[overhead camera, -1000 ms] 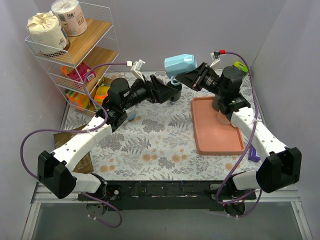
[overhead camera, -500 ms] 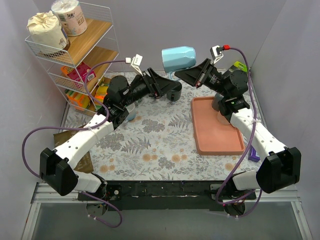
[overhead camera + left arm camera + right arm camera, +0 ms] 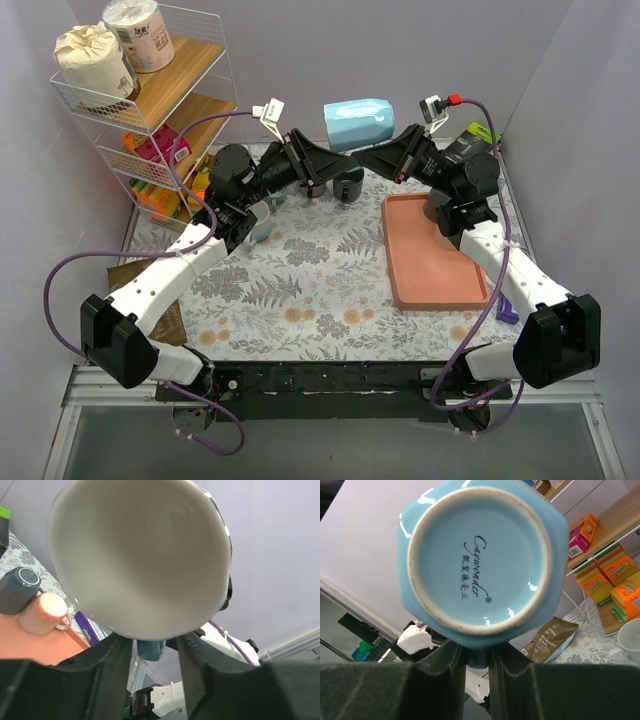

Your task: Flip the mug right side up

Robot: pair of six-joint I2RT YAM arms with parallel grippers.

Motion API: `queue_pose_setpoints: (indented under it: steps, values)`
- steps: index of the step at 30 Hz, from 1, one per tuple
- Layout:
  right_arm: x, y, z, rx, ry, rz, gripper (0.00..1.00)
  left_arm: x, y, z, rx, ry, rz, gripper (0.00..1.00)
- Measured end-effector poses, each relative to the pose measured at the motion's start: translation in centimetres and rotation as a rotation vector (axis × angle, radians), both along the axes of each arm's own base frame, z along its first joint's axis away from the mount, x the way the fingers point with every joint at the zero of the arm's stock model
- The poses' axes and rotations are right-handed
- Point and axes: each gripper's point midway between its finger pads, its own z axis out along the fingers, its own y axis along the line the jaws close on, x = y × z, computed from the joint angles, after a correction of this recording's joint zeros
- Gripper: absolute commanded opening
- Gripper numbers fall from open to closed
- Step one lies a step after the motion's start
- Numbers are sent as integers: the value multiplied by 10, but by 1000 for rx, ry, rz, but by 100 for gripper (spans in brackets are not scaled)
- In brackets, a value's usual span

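The light blue mug [image 3: 358, 122] hangs on its side in the air above the back of the table. My right gripper [image 3: 372, 156] is shut on it from the right; in the right wrist view its fingers [image 3: 452, 665] pinch the handle just under the mug's base [image 3: 480, 555]. My left gripper [image 3: 332, 162] reaches in from the left. In the left wrist view the mug's white inside [image 3: 145, 555] fills the frame and the blue handle [image 3: 150, 649] sits between the fingers [image 3: 112, 665] with slim gaps; whether they press on it does not show.
A salmon tray [image 3: 440, 275] lies at the right with a pink mug [image 3: 42, 612] on it. A dark mug [image 3: 348, 186] stands under the raised mug, a white cup [image 3: 262, 222] by the left arm. A wire shelf [image 3: 150, 95] is back left, a coffee bag [image 3: 550, 640] below it.
The right gripper lifted the mug higher and leftward. The left gripper rose to the mug and its jaws narrowed around the handle.
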Motion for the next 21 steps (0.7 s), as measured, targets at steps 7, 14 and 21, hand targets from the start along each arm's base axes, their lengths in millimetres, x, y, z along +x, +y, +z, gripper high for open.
queue_pose_setpoints:
  steps: [7,14,21]
  values:
    - [0,-2,0,19,9,1,1,-5,-1,1,-3,-6,-33,26]
    - [-4,-2,3,30,10,18,1,-11,-1,2,11,-69,-62,31]
    - [-4,-1,0,10,-6,15,1,-10,-2,-4,34,-65,-65,15]
